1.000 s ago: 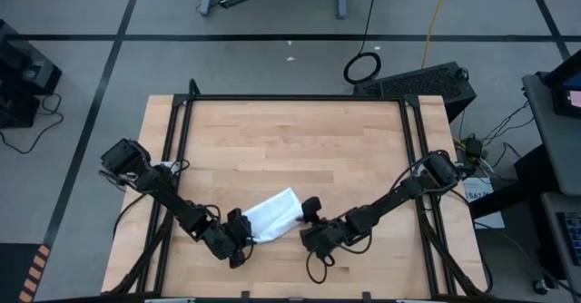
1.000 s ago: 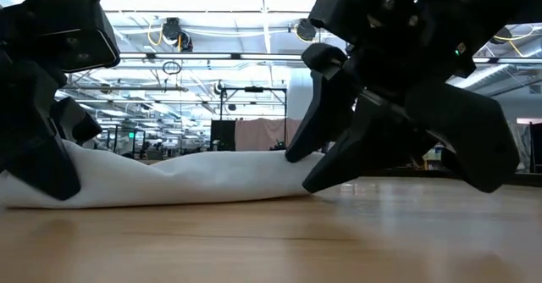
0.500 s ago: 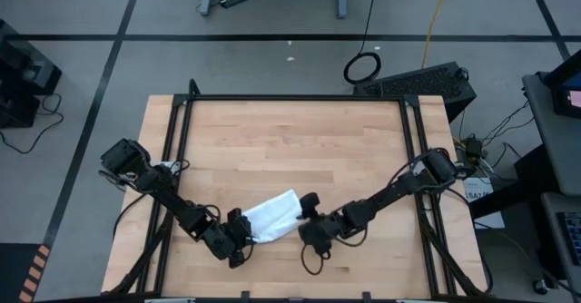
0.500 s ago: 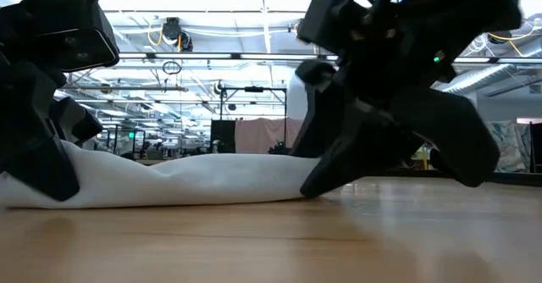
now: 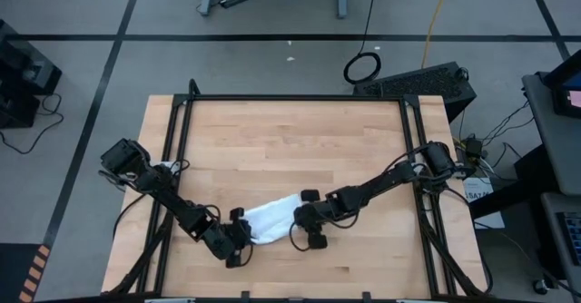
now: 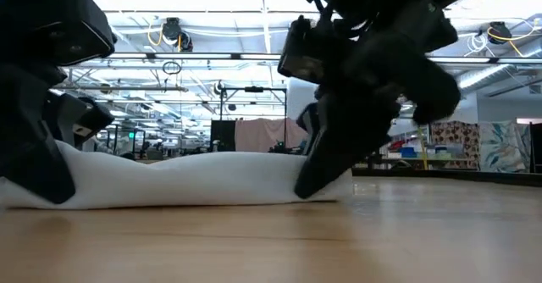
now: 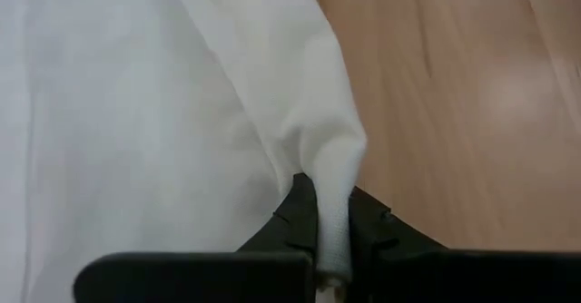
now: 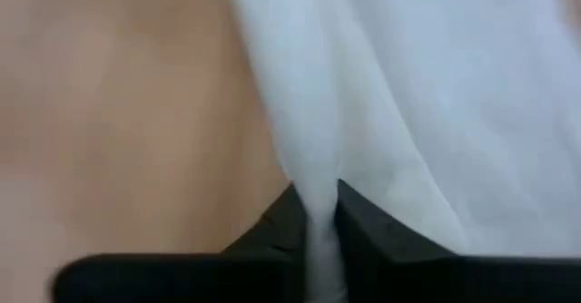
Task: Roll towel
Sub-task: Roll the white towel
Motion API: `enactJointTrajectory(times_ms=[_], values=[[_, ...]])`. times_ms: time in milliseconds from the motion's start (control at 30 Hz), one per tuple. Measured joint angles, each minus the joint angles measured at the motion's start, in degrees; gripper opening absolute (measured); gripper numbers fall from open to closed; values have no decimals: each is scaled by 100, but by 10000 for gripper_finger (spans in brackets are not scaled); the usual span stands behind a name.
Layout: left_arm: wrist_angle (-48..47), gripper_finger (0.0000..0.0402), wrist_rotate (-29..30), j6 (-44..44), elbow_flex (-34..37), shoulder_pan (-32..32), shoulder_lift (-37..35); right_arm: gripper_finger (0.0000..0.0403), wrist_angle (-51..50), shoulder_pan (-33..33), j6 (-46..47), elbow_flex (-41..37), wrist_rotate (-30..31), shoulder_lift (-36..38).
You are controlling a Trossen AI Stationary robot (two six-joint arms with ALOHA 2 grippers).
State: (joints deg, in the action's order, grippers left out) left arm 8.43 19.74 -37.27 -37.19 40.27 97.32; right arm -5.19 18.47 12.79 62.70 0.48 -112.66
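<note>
You have the towel [image 5: 270,217] lying folded and flat near the middle of the surface's front edge, the left claw [image 5: 238,239] clamped on one end and the right claw [image 5: 304,219] pinching the other (no roll shows yet), so the rolling itself is probably all still ahead.

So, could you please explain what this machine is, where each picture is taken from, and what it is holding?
It is a robot with two dark jointed arms working over a wooden table. One picture looks straight down from above, one looks level across the tabletop, and two come from cameras on the arms' wrists. The only thing on the table is a white towel, folded into a flat rectangle near the front edge. The left gripper is shut on one end of it. The right gripper is shut on the other end. In each wrist view a fold of cloth is pinched between that arm's two dark fingers.
</note>
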Motion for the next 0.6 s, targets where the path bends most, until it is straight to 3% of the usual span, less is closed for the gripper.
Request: enactJointTrajectory(times_ms=[100,267,433,600], values=[[3,18,-140,332,0,2,0,13,7,-10,617,2,-767,-1],[-15,44,-170,82,0,0,0,20,78,-61,1612,-7,-1427,-20],[-174,132,-102,-78,0,63,0,10,44,-95,2105,-13,-1451,-20],[-702,226,-69,463,-26,114,-290,4,34,-93,2365,-13,-1434,-22]])
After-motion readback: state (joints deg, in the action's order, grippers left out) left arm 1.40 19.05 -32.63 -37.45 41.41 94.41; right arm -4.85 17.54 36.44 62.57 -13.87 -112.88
